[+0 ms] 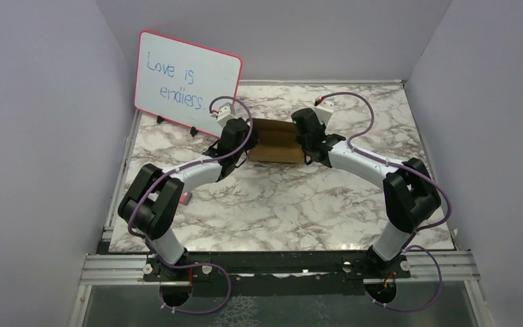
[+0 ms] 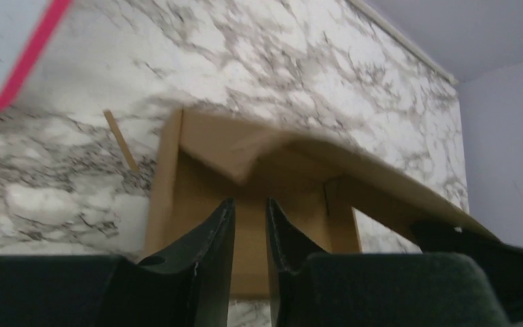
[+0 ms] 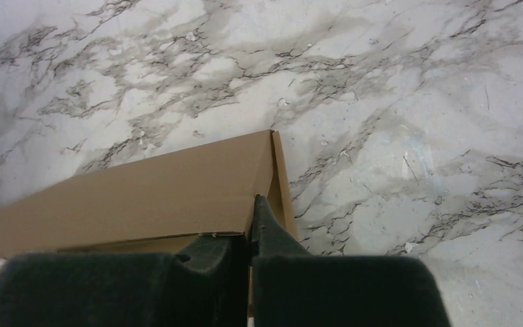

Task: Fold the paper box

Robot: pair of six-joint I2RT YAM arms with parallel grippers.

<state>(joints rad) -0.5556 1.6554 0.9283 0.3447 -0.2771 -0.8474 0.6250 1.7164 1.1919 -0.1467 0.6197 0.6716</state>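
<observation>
Brown cardboard paper box (image 1: 272, 144) sits partly folded on the marble table (image 1: 293, 204) near the pink-framed whiteboard (image 1: 187, 82), between both arms, with the right gripper (image 3: 254, 219) clenched on its end wall and the left gripper (image 2: 248, 204) slightly parted above its floor, grasping nothing.

Seeing on my feed: paper box (image 1: 272, 142) plain brown cardboard, matt, bit fibrous. Table (image 1: 299, 204) marble-look top, smooth, faint sheen. Whiteboard (image 1: 187, 82) glossy white, pink frame. Left gripper fingers (image 2: 208, 266) black, matt, look plastic to me.
</observation>
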